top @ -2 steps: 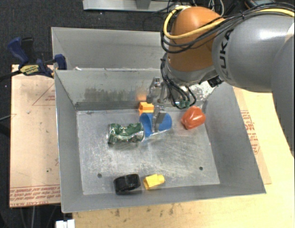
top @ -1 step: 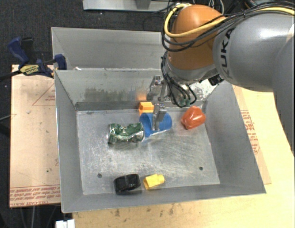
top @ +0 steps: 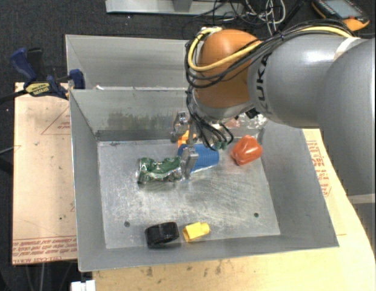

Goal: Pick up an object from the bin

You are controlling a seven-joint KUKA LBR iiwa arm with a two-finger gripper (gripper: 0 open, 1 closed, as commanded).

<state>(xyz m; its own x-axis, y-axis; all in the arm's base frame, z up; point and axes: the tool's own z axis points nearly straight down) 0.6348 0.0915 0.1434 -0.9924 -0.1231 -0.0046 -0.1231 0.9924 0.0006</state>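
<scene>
Green-and-white mottled packet (top: 156,171), blue block (top: 205,159), orange-red lump (top: 245,150), black puck (top: 161,234), yellow piece (top: 196,230)

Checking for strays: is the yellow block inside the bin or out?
Inside: the yellow block lies on the bin floor near its front wall, beside a black object.

Bare floor of the grey metal bin (top: 230,202) lies open along the left side and at the right front. A crumpled green packet (top: 155,171), blue block (top: 204,159) and orange-red lump (top: 245,151) bar the middle; a black round piece (top: 161,234) and small yellow block (top: 196,230) crowd the front wall.
</scene>
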